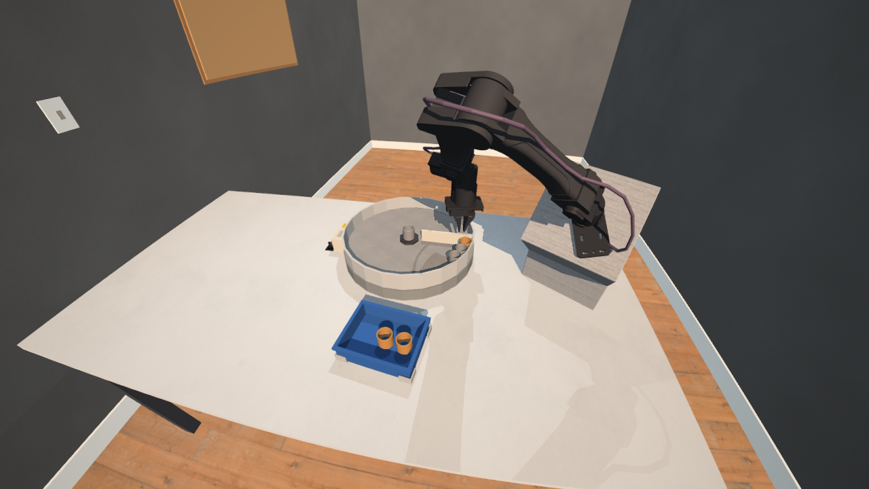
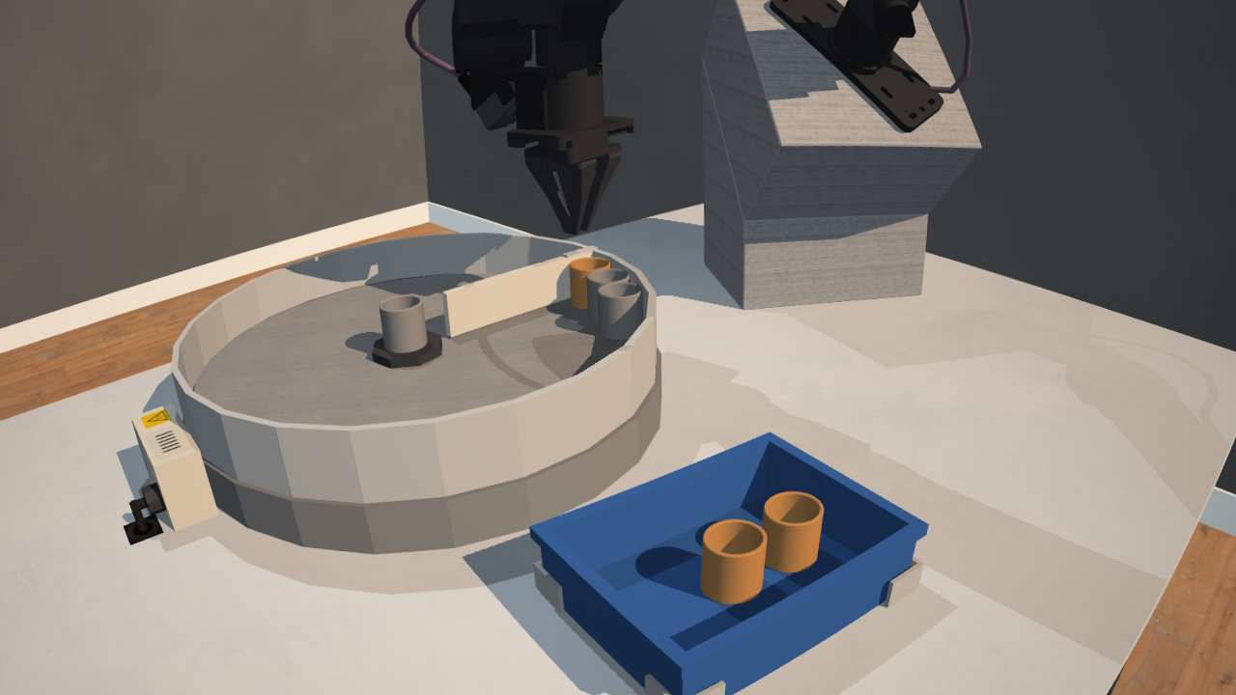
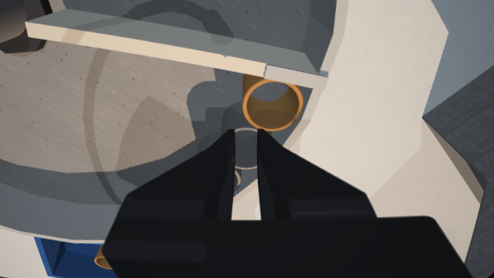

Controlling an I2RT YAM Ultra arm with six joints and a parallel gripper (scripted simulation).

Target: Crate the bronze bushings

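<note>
The turntable [image 1: 376,246] [image 2: 302,372] carries one bronze bushing [image 1: 464,242] [image 2: 577,290] [image 3: 272,123] upright at its outer wall, against a cream divider. Beside it along the wall stand a steel bushing [image 1: 461,248] [image 2: 593,299] [image 3: 246,152] and another steel bushing [image 1: 453,256] [image 2: 617,318]. A steel bushing [image 1: 409,233] [image 2: 403,328] stands on the dark centre hub. The blue crate [image 1: 364,360] [image 2: 795,613] holds two upright bronze bushings, one bronze bushing [image 1: 384,340] [image 2: 732,577] and another bronze bushing [image 1: 404,346] [image 2: 792,544]. My gripper [image 1: 463,229] [image 2: 574,232] [image 3: 245,139] is nearly closed and empty, pointing down above the bushings at the wall.
The cream divider [image 1: 438,237] [image 2: 501,298] [image 3: 147,52] runs from near the hub to the outer wall. A raised wall [image 1: 400,282] [image 2: 371,466] rings the turntable. A cream box [image 2: 177,480] sits at its left. The arm's grey pedestal [image 1: 561,285] [image 2: 829,267] stands to the right.
</note>
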